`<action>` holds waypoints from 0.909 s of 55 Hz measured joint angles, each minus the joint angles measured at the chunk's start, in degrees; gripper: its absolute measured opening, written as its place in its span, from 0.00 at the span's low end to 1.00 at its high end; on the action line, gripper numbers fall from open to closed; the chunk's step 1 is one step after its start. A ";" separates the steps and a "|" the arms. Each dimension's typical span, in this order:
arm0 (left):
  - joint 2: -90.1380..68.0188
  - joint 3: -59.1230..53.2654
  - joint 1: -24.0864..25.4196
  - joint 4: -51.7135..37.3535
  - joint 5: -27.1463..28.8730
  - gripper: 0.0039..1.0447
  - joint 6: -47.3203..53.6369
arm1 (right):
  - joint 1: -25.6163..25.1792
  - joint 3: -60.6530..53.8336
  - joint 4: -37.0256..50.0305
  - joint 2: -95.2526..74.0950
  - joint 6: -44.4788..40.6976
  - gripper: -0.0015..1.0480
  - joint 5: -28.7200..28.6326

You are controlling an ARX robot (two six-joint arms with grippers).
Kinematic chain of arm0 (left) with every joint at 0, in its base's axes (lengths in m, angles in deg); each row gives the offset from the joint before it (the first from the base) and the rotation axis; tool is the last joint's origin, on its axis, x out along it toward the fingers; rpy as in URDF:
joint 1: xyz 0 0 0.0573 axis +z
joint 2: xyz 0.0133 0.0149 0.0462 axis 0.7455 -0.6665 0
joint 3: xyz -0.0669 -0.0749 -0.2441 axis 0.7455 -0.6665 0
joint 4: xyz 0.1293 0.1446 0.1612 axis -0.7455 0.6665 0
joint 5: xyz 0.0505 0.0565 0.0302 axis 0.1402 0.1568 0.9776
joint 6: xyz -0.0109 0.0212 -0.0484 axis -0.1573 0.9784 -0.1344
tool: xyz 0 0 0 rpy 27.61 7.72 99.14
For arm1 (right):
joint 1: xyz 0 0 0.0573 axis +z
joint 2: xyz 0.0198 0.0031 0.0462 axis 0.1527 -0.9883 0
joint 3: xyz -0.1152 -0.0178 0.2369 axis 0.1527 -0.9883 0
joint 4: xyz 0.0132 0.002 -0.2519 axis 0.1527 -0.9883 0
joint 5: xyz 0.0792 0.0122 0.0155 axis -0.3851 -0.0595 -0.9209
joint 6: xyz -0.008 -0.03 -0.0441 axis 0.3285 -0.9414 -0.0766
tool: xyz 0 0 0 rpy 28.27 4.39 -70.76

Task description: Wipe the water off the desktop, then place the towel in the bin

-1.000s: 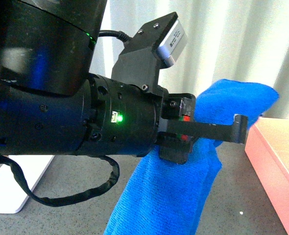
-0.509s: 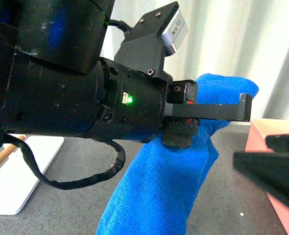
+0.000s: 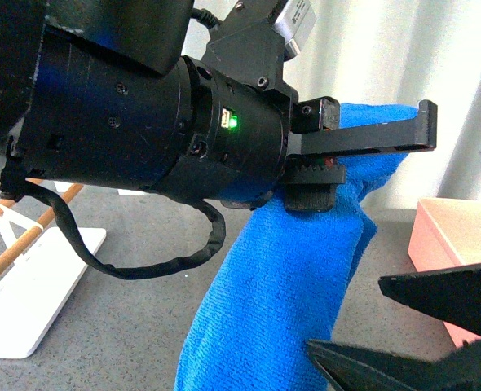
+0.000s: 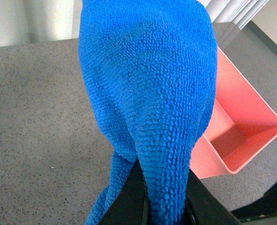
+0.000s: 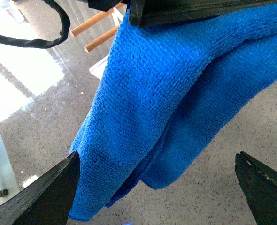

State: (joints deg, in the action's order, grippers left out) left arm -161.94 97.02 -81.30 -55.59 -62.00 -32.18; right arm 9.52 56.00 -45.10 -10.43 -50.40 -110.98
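– So, what is hidden or cut off?
– The towel [image 3: 281,285] runs off the bottom edge of the front view, so I cannot tell whether its lower end touches the desktop [image 3: 126,326]. The bin [image 3: 448,236], at the right edge, is cropped and partly covered by the right gripper [image 3: 412,330].
– And inside the bin?
– The left wrist view shows its pink floor and walls. The towel hangs outside it, to its left in the front view.
– How are the arms posed?
– The left arm fills the upper left, reaching sideways toward the right. The left gripper [image 3: 363,155] is clamped on the towel's top fold, and the cloth drapes down the centre. The right gripper sits lower right, fingers spread wide. A white tray with wooden rails [image 3: 28,309] lies lower left.
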 joint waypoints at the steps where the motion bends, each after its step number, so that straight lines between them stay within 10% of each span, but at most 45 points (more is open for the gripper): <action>1: 0.04 0.00 -0.09 0.09 0.00 0.06 -0.15 | -0.11 0.48 0.28 -0.61 0.07 0.93 -0.31; 33: 1.25 0.72 -0.37 1.88 1.11 0.06 -1.57 | 3.85 5.51 11.50 -13.25 5.49 0.93 -1.62; 50: 2.62 1.25 -0.48 2.12 -0.46 0.06 -3.15 | 3.34 5.81 17.07 -14.32 8.17 0.48 -1.86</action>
State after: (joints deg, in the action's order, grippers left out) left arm -159.32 98.27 -81.78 -53.47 -62.46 -35.33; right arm 12.87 61.82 -28.03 -24.74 -42.22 -112.84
